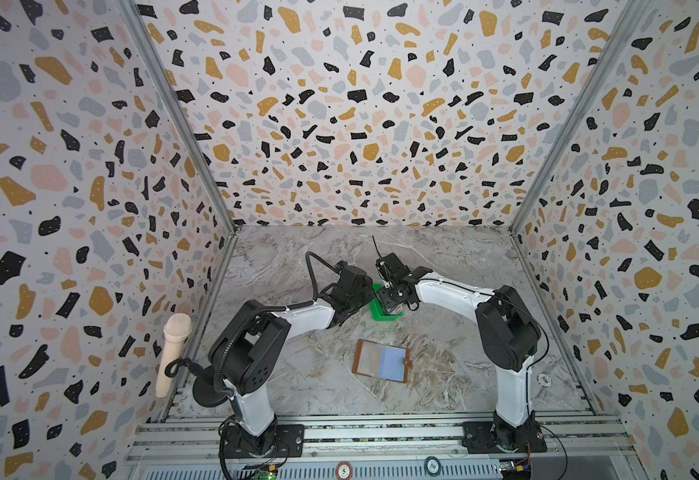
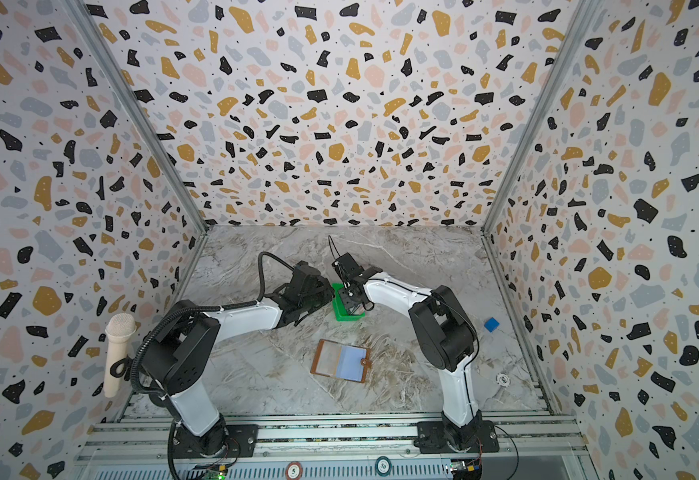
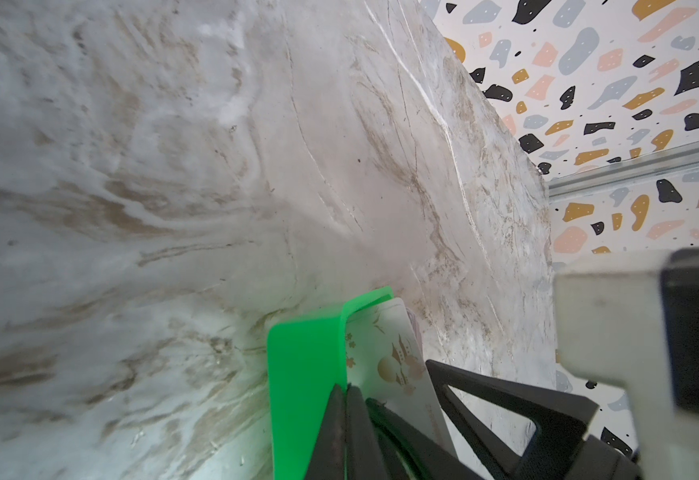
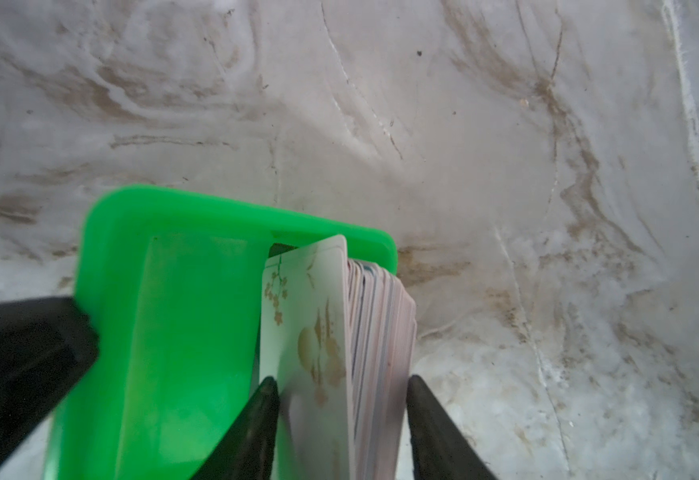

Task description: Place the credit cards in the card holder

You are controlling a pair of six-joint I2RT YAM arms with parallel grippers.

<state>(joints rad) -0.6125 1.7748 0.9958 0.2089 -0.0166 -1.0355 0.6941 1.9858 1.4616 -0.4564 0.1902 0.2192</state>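
The credit cards (image 4: pixel 376 316) stand on edge as a stack in a small green tray (image 4: pixel 181 291), a white card with gold print (image 3: pixel 393 353) at the front and leaning off the rest. My right gripper (image 4: pixel 341 378) is open, its fingertips on either side of the stack and close against it. My left gripper (image 3: pixel 345 386) is shut on the tray's thin green wall (image 3: pixel 302 365). In both top views the two grippers meet over the tray (image 1: pixel 385 313) (image 2: pixel 345 313) at mid-table. The tan card holder (image 1: pixel 381 360) (image 2: pixel 341 360) lies open nearer the front, its clear sleeves up.
A small blue cube (image 2: pixel 491 324) sits by the right wall. A white poker chip (image 1: pixel 543 379) lies at the front right. A microphone on a stand (image 1: pixel 173 353) leans at the left wall. Patterned walls close in three sides.
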